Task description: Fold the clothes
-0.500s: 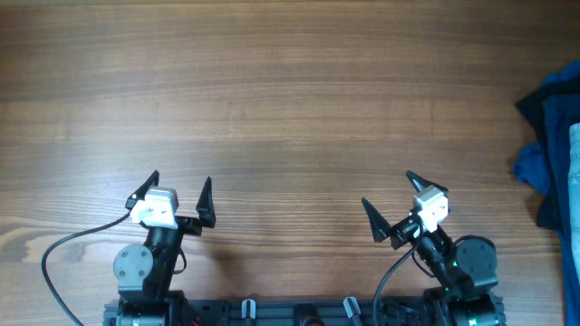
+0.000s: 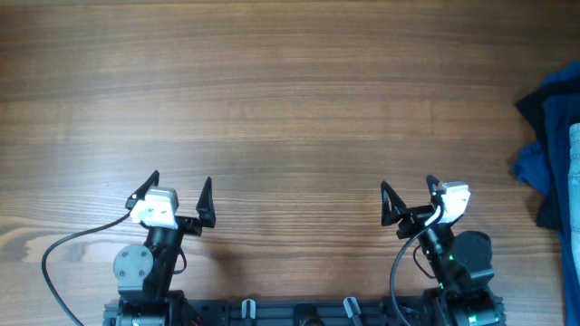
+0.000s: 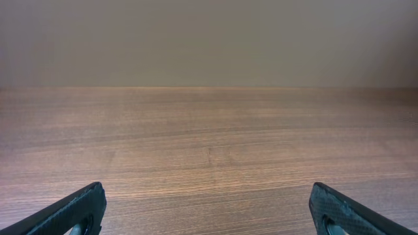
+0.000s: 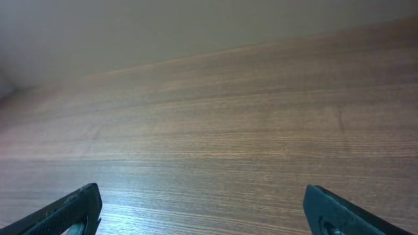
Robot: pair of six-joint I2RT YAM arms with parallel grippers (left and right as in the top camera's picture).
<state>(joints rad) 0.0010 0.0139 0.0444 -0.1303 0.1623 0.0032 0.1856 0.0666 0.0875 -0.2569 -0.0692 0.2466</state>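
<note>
Denim is barely in sight: the clothes (image 2: 575, 172), a pale strip of faded blue, peek in at the 3 o'clock edge of the bench (image 2: 272, 91), right beside a dark blue fabric pile (image 2: 546, 127) that is not the job. The left pincer (image 2: 179, 186) sits at about 7 o'clock and the right pincer (image 2: 410, 188) at about 5 o'clock. Each has its jaws spread wide with nothing between them, and both wrist views show only bare wood ahead.

To my eye the step in hand is fetching the shorts to the middle. The right arm is nearer, so it should reach toward 3 o'clock, pinch only the pale denim and leave the dark cloth behind. Drag it low and slow so it lands flat before any fold.
</note>
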